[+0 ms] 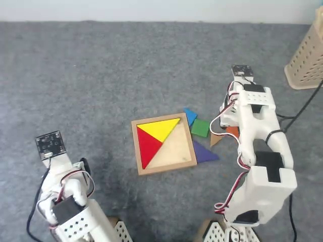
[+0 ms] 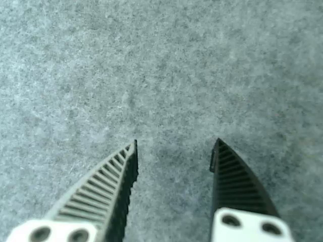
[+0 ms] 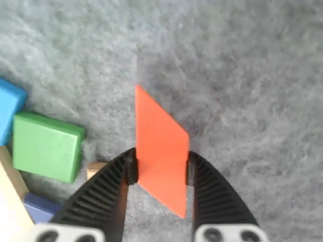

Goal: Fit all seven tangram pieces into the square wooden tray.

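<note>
The square wooden tray (image 1: 167, 169) lies mid-table with a yellow triangle (image 1: 160, 128) and a red triangle (image 1: 148, 145) inside. Beside its right edge on the carpet are a blue piece (image 1: 190, 117), a green square (image 1: 200, 127), a purple triangle (image 1: 203, 153) and a small tan triangle (image 1: 216, 139). My right gripper (image 3: 159, 166) is shut on the orange parallelogram (image 3: 160, 146), one finger pressed on each long side; the green square (image 3: 46, 146) and blue piece (image 3: 10, 108) lie close by. My left gripper (image 2: 174, 151) is open over bare grey carpet, at the near left of the table.
A beige slotted basket (image 1: 308, 55) stands at the far right edge. The right arm (image 1: 255, 126) stretches over the carpet right of the loose pieces. The left arm (image 1: 63, 176) sits at the near left. Grey carpet covers the table.
</note>
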Controlling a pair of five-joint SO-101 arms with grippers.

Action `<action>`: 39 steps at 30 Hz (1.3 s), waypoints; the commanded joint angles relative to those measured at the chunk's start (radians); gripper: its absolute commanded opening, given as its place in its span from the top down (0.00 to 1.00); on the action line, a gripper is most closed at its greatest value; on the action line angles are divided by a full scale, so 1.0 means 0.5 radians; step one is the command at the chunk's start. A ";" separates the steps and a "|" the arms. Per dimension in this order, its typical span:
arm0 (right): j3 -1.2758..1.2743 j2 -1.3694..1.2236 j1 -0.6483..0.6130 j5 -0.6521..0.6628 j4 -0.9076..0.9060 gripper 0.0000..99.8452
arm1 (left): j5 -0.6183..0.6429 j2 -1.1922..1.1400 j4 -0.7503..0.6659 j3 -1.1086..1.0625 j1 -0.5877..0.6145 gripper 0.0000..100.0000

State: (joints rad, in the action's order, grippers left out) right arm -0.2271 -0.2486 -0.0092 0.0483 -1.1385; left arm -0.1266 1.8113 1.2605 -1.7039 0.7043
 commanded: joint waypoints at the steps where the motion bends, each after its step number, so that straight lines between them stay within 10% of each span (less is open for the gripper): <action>1: 0.141 0.066 -0.023 -0.025 -0.029 0.81 | 0.018 0.021 0.006 0.038 -0.006 0.77; 18: -0.064 0.219 -0.250 0.362 0.133 0.83 | 0.018 0.021 0.006 0.038 -0.006 0.77; 39: 0.178 -0.222 0.100 0.356 0.155 0.83 | 0.018 0.021 0.006 0.038 -0.006 0.77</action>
State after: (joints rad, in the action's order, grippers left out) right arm -0.1642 -0.3406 0.0031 0.2186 -1.0664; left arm -0.1266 1.8113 1.2605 -1.7039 0.7043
